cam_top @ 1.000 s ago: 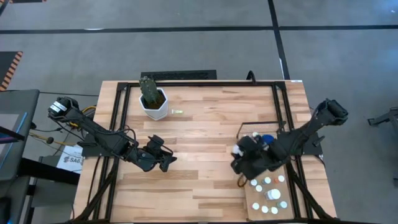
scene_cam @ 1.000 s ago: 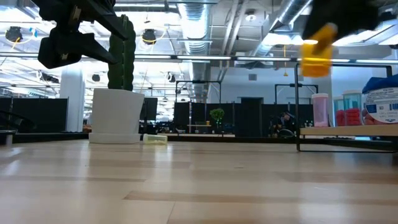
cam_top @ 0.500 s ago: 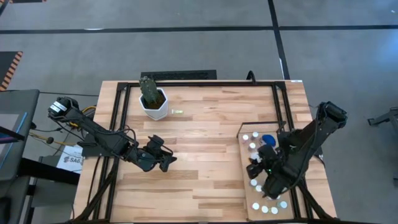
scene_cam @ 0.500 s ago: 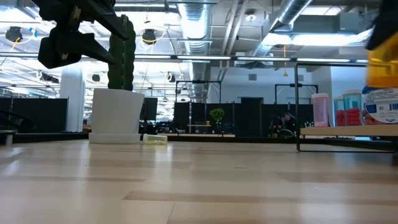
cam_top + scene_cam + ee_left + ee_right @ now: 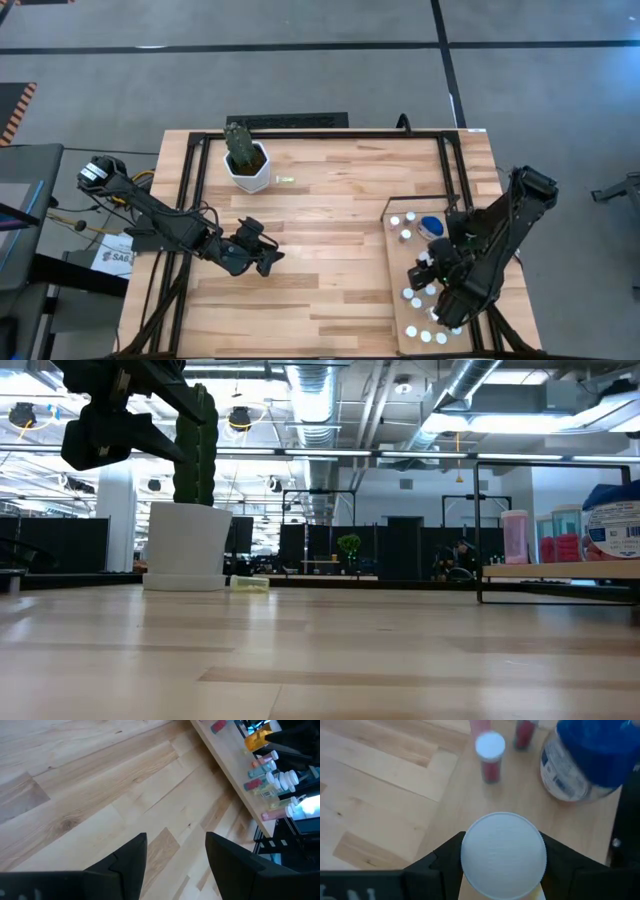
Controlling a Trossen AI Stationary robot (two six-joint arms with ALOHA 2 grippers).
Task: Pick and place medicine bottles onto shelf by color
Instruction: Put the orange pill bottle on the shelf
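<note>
The right gripper [image 5: 502,865] squeezes a white-capped bottle [image 5: 502,855] above the shelf [image 5: 520,795]. It looks small, light, slippery; hold its sides.

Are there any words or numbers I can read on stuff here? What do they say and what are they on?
"SAG": start of a word on the white sheet beside the table, by the left arm; the rest is hidden.
The blue-lidded jar has a label with a barcode, too blurred to read.
The small medicine bottles on the shelf: labels too small to read.
</note>
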